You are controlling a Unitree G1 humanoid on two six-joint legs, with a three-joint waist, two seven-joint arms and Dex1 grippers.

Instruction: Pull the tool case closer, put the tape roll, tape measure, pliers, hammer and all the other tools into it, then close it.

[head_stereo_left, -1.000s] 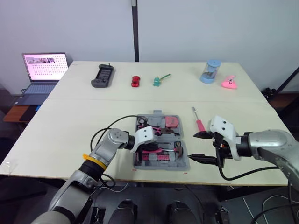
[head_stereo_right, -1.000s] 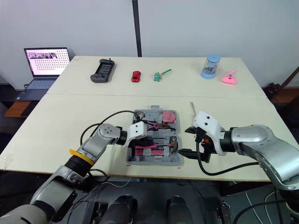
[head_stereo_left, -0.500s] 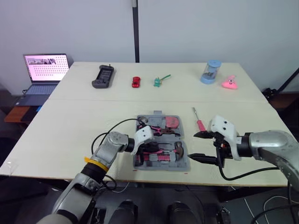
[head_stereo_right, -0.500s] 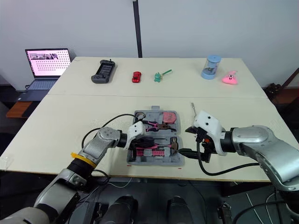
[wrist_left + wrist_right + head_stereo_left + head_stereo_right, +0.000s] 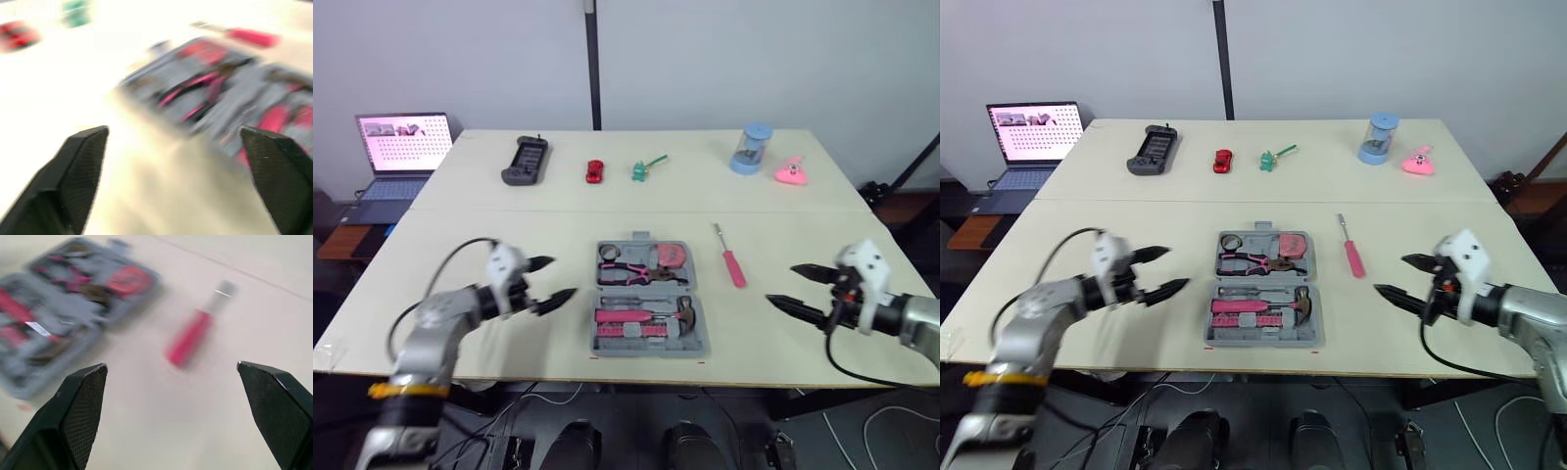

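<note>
The open tool case (image 5: pixel 651 350) sits at the near middle of the table (image 5: pixel 509 235), loaded with pink-handled tools. One screwdriver (image 5: pixel 733 265) lies on the table to its right, apart from it. The left gripper (image 5: pixel 560 277) hangs left of the case and the right gripper (image 5: pixel 781 283) right of the screwdriver, both empty with fingers spread wide. Recommended: the right gripper should grip the screwdriver across mid-handle, square to the shaft, and seat it flat so the lid can shut.
</note>
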